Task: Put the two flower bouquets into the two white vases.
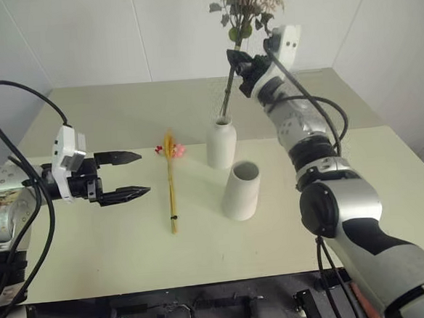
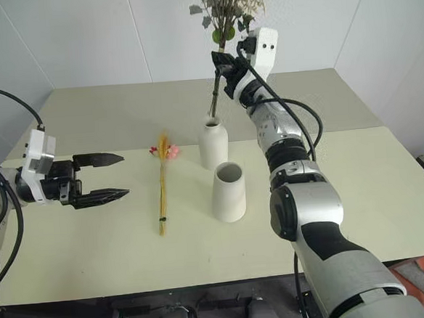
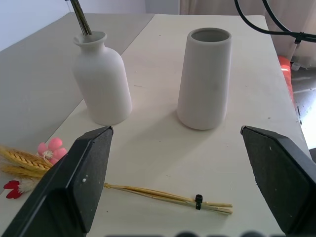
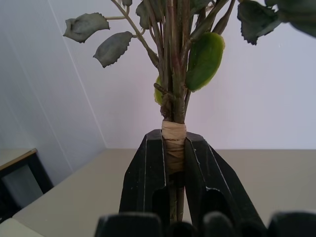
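Observation:
My right gripper is raised over the back of the table, shut on the taped stems of the bushy flower bouquet. Its stems slant down into the neck of the bottle-shaped white vase. The wide-mouthed white vase stands empty just in front of it. The slim wheat-like bouquet lies flat on the table to the left of both vases, its small pink-red flowers at the far end. My left gripper hovers open left of that bundle, pointing towards it, nothing between its fingers.
The beige table reaches white walls at the back and left. Its front edge is close to me, with black frame parts below. My right arm stretches over the table's right half, beside the wide vase.

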Controlling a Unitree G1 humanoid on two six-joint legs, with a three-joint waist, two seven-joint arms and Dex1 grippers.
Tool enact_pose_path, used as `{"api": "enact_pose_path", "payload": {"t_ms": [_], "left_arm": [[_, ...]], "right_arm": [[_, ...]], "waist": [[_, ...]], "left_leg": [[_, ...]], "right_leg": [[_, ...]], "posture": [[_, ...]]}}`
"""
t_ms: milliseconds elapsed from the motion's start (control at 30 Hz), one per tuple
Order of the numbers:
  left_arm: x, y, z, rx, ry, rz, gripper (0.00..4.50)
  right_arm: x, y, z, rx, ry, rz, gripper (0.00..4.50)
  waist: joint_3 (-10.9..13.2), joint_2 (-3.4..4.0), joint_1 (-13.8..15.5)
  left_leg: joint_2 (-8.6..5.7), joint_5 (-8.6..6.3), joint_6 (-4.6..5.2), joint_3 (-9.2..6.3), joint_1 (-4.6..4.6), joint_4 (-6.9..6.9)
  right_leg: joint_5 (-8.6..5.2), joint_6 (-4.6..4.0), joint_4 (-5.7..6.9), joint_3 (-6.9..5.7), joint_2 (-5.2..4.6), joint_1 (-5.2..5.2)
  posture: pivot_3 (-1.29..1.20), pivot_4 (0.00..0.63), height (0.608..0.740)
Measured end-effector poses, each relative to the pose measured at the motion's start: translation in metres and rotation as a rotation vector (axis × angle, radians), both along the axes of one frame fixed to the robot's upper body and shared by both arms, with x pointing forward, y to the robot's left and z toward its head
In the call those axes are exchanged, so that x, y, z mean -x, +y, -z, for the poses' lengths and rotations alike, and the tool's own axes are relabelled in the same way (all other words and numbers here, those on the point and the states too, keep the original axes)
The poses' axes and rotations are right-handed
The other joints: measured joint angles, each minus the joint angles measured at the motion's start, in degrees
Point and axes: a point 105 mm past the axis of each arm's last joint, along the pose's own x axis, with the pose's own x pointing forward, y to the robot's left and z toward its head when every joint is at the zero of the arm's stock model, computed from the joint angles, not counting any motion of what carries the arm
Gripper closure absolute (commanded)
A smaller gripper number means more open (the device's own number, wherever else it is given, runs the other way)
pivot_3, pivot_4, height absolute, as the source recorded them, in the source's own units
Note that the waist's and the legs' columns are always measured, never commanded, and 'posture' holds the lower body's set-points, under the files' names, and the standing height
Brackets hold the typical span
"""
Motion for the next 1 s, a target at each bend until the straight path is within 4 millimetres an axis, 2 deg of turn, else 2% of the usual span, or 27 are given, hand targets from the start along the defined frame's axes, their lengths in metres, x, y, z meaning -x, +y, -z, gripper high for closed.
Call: {"api": "enact_pose_path", "payload": {"t_ms": [67, 300, 467, 500, 633, 767, 867, 1000], "left_arm": [[0.000, 0.000, 0.000, 0.000, -0.001, -0.003, 0.00], [0.000, 0.000, 0.000, 0.001, -0.003, -0.005, 0.00], [0.000, 0.000, 0.001, -0.001, -0.005, -0.008, 0.00], [0.000, -0.001, 0.000, -0.003, -0.007, -0.009, 0.00], [0.001, 0.001, -0.001, 0.000, -0.016, -0.021, 0.00], [0.001, 0.004, 0.001, 0.021, -0.003, -0.066, 0.00], [-0.001, 0.003, 0.003, 0.051, 0.017, -0.101, 0.00], [-0.028, -0.003, 0.008, 0.137, 0.072, -0.358, 0.00]], "right_arm": [[0.000, 0.002, 0.003, 0.018, -0.006, -0.001, 4.27], [0.005, 0.011, 0.020, 0.077, -0.027, -0.051, 1.98], [0.011, 0.017, 0.018, 0.118, -0.075, -0.092, 0.25], [0.014, 0.017, 0.018, 0.128, -0.093, -0.099, 0.04], [0.029, 0.003, 0.034, 0.179, -0.118, -0.102, 0.04], [0.049, -0.031, 0.051, 0.235, -0.095, -0.076, 0.04], [0.062, -0.047, 0.045, 0.260, -0.098, -0.061, 0.04], [0.084, -0.069, 0.033, 0.364, -0.128, -0.016, 0.04]], "waist": [[0.00, 0.00, 0.00], [0.00, 0.01, -0.06], [0.00, 0.01, -0.04], [0.00, 0.01, -0.02], [0.00, 0.01, 0.48], [0.00, 0.01, 0.74], [0.01, 0.01, 0.49], [0.00, 0.00, 0.60]], "left_leg": [[0.01, 0.00, 0.00, 0.00, 0.00, 0.00], [0.03, 0.00, 0.00, 0.00, 0.00, -0.01], [0.07, 0.00, 0.00, 0.00, 0.01, -0.01], [0.09, 0.00, 0.00, 0.00, 0.00, -0.01], [0.10, 0.00, 0.00, -0.01, -0.03, -0.01], [0.09, 0.00, 0.00, 0.00, -0.03, 0.01], [0.14, 0.00, 0.00, 0.01, 0.04, 0.01], [0.35, -0.01, 0.00, 0.01, 0.14, 0.06]], "right_leg": [[0.00, 0.00, -0.01, 0.00, 0.01, 0.00], [0.00, 0.00, -0.02, 0.00, 0.03, 0.00], [0.00, 0.00, -0.03, 0.00, 0.06, 0.00], [0.00, 0.00, -0.03, 0.00, 0.07, 0.00], [0.00, 0.00, -0.05, -0.02, 0.09, 0.01], [0.00, 0.00, -0.05, 0.00, 0.08, 0.01], [0.02, -0.03, 0.01, 0.02, 0.13, 0.01], [0.01, -0.02, -0.06, 0.04, 0.37, 0.16]], "posture": [[0.00, 0.150, 0.740], [0.00, 0.150, 0.740], [0.00, 0.150, 0.740], [0.00, 0.150, 0.740], [0.00, 0.150, 0.740], [0.00, 0.150, 0.740], [0.00, 0.150, 0.740], [0.00, 0.150, 0.740]]}}
